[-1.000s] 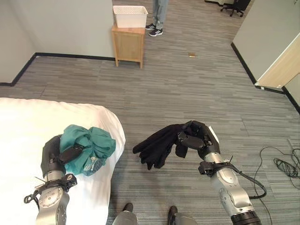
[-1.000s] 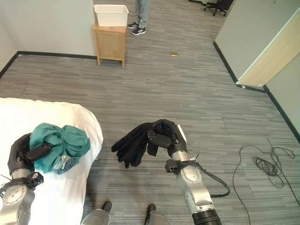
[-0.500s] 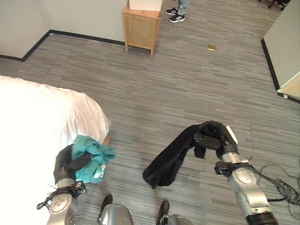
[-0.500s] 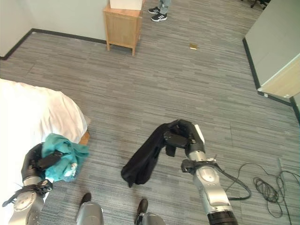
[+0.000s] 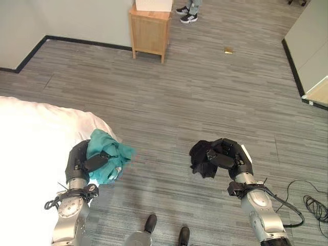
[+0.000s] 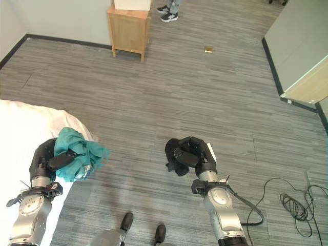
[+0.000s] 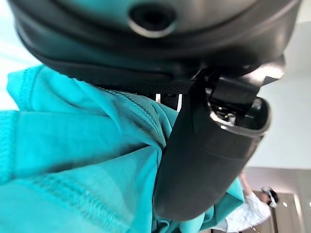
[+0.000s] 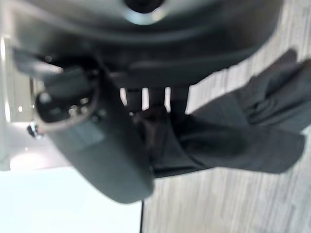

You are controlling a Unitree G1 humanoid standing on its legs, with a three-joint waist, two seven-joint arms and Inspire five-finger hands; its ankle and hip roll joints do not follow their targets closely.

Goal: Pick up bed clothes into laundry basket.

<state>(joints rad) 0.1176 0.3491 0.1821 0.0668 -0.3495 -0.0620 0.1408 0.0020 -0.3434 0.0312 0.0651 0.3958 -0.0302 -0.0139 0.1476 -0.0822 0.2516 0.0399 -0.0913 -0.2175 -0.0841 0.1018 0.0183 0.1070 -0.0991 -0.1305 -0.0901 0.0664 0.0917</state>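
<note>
At your far left lies the bed (image 5: 31, 148), its white sheet smooth and rounded at the corner. Your left hand (image 5: 79, 163) is beside that corner, fingers and thumb curled round a crumpled teal garment (image 5: 107, 159); in the left wrist view you can see its soft knit with a stitched hem bunched against the thumb. Further right, your right hand (image 5: 230, 159) is above the grey wood-grain plank floor (image 5: 205, 97), closed on a black garment (image 5: 202, 158) balled into a dark, matte lump that hangs just past the fingers. In the right wrist view its folds spread over the floor planks. At the far wall you have a small light wooden cabinet (image 5: 149, 32) carrying a white basket (image 5: 154, 5), and beside it a person's shoes (image 5: 187, 14).
</note>
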